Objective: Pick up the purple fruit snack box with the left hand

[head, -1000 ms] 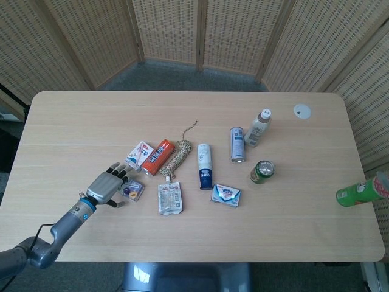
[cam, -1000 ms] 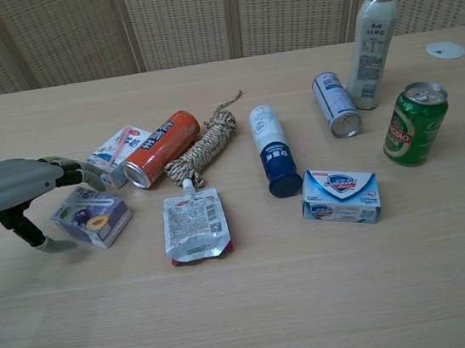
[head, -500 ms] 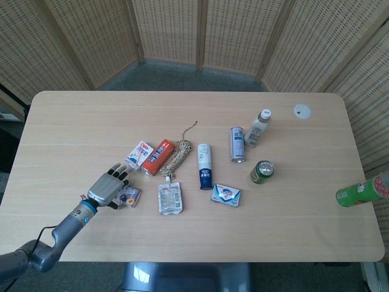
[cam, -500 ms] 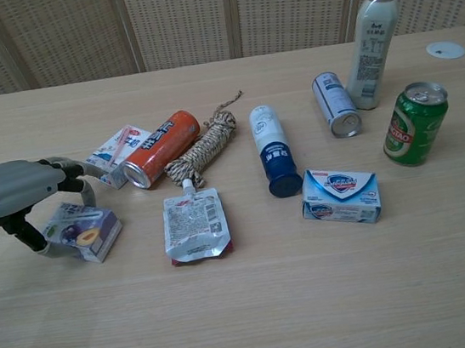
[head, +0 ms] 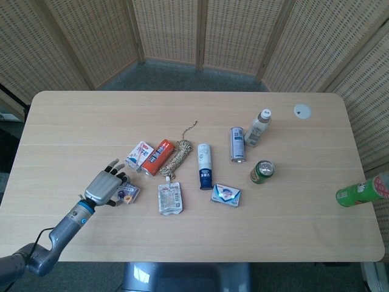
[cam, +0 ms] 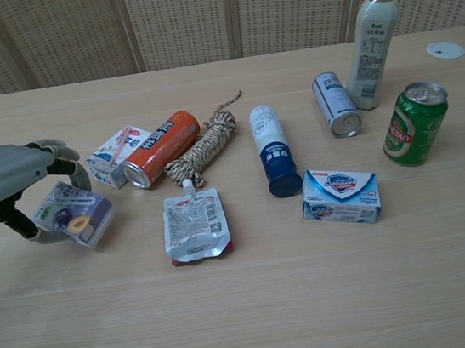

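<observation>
The left hand (cam: 12, 181) now grips the purple fruit snack box (cam: 75, 214), thumb under it and fingers (cam: 56, 148) curled over its top. Half a second ago the box sat tilted with one edge on the table (cam: 259, 308); now it is raised off the wood, and a shadow shows beneath it in the chest view. A second ago it lay flat, with the hand only wrapped around it. In the head view the left hand (head: 104, 185) has drawn slightly toward the table's near-left side, and the box (head: 128, 193) has gone with it.

Taking the orange can (cam: 161, 148) as landmark: the lifted box hangs to its front left, well apart from it. The small white carton (cam: 119, 155) lies just beside the can's left side, the coiled rope (cam: 207, 147) just to its right, and the silver pouch (cam: 193, 224) in front of it, all unmoved. Further right of the can lie the white-and-blue tube (cam: 273, 150), the blue-and-white soap packet (cam: 342, 195), the lying silver can (cam: 336, 104), the standing green can (cam: 415, 123) and the upright bottle (cam: 374, 31).

No right hand shows in either view.
</observation>
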`<action>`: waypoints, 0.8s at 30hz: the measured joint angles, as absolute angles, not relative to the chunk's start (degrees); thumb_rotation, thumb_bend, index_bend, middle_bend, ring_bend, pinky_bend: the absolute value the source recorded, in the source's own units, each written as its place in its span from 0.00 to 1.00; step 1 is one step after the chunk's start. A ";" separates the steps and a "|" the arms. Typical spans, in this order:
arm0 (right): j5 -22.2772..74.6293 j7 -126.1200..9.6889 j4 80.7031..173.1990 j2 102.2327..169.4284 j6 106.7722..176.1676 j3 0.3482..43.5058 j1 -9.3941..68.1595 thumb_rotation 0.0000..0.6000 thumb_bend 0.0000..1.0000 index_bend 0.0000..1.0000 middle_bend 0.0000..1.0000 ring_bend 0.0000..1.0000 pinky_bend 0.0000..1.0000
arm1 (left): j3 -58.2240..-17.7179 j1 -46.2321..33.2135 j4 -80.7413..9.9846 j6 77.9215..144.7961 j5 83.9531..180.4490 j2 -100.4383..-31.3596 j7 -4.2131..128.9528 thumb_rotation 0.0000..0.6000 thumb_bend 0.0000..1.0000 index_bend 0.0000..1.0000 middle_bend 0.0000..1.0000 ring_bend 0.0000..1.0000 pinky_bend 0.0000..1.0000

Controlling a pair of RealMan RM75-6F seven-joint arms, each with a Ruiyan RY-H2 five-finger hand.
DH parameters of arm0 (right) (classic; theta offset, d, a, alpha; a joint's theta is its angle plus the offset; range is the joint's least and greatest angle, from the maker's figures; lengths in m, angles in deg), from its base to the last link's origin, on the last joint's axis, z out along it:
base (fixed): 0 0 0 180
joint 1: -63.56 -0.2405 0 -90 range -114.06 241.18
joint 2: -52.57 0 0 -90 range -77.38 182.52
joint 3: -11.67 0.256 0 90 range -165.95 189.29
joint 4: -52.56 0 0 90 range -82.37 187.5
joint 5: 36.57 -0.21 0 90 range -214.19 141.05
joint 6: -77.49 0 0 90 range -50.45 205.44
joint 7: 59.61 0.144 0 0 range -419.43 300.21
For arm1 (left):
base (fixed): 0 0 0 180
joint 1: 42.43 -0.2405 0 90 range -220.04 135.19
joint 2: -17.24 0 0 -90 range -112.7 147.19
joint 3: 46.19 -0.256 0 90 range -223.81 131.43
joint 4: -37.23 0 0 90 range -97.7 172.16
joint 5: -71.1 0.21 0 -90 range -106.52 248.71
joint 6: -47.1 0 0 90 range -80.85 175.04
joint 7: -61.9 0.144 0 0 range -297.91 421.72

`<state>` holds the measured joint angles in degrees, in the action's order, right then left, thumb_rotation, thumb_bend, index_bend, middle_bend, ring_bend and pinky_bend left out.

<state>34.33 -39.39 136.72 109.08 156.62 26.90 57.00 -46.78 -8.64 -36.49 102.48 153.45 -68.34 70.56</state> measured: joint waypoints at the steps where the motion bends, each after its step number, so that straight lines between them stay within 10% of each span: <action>1: 34.35 -39.36 136.62 109.23 156.51 26.88 56.92 0.36 0.25 0.00 0.02 0.00 0.00 | -46.55 -8.72 -37.04 102.97 153.52 -67.82 70.22 0.91 0.30 0.70 0.40 0.14 0.00; 24: 35.85 -38.98 133.98 113.05 154.74 25.60 55.64 0.37 0.25 0.00 0.03 0.00 0.00 | -30.15 -9.71 -57.80 115.35 148.14 -42.78 60.62 0.91 0.29 0.66 0.38 0.15 0.00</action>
